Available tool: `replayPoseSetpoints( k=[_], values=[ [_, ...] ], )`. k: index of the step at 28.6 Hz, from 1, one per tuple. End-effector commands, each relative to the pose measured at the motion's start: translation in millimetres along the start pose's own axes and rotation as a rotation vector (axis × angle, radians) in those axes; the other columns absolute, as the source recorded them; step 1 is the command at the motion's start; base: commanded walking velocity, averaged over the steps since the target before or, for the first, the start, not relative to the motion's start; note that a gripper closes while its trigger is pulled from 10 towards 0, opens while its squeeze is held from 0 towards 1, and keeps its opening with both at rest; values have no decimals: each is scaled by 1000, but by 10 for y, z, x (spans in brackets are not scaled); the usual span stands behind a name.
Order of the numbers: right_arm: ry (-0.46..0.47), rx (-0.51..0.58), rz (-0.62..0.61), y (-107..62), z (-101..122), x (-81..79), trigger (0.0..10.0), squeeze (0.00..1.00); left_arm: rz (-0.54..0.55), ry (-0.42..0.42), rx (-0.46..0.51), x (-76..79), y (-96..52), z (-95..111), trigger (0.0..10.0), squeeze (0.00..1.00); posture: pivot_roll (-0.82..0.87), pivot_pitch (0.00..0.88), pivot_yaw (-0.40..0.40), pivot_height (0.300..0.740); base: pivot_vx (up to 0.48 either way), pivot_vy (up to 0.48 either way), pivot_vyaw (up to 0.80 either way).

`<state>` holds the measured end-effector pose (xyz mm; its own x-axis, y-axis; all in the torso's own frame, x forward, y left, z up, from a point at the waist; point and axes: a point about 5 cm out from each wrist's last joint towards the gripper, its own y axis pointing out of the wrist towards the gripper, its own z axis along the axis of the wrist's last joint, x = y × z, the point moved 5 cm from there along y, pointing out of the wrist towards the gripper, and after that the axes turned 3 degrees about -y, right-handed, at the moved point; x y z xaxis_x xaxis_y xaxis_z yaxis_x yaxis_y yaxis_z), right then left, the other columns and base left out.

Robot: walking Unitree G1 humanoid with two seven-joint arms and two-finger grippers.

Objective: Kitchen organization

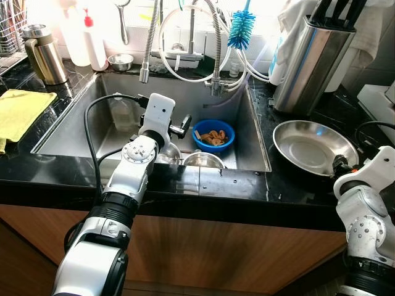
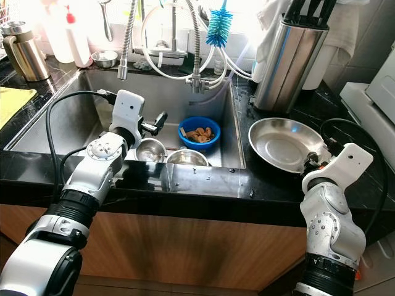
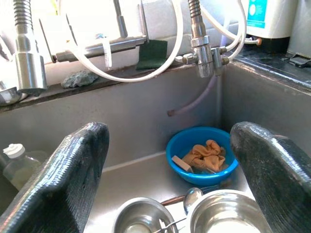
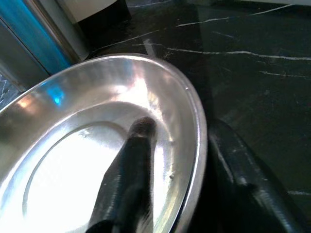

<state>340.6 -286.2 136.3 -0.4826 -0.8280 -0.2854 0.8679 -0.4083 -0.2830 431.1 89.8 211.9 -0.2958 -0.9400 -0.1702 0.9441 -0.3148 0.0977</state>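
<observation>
My left gripper point(image 3: 170, 133) hangs open inside the steel sink point(image 1: 71, 126), with nothing between its fingers. Just below it sit two small steel bowls point(image 3: 141, 219) point(image 3: 226, 213) and a spoon point(image 3: 192, 196). Beyond them, a blue bowl point(image 1: 213, 135) holding a brown cloth stands on the sink floor. A wide steel plate point(image 1: 311, 147) lies on the black counter to the right of the sink. My right gripper point(image 4: 182, 128) stands open astride the plate's near right rim, with one finger point(image 4: 131, 165) resting inside the plate and the other outside on the counter.
A steel knife block point(image 1: 311, 58) stands behind the plate. Faucet hoses and a blue bottle brush point(image 1: 241, 28) hang over the sink's back. A clear plastic bottle point(image 3: 14, 162) stands in the sink's left part. A yellow cloth point(image 1: 18, 111), steel jug point(image 1: 43, 54) and white bottles point(image 1: 89, 43) are at left.
</observation>
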Motion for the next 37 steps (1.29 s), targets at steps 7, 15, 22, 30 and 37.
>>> replayPoseSetpoints(
  k=[7,15,22,30,37],
  values=[
    [23,28,45,-15,15,-96,0,0,4,35,46,-3,21,160,10000,0,105,16,-74,740,0,0,0],
    [77,275,204,-147,383,-365,0,0,45,-89,48,-87,27,185,10000,0,111,12,-76,740,0,0,0],
    [9,361,279,-217,392,-449,10000,0,8,-400,78,-114,19,262,10000,0,117,3,-77,740,0,0,0],
    [-116,386,331,-263,360,-521,10000,0,-133,-561,137,24,-23,424,10000,0,114,3,-78,740,0,0,0],
    [-170,392,408,-302,315,-674,10000,0,-327,-485,84,420,-117,399,10000,0,113,13,-78,740,0,0,0]
  ],
)
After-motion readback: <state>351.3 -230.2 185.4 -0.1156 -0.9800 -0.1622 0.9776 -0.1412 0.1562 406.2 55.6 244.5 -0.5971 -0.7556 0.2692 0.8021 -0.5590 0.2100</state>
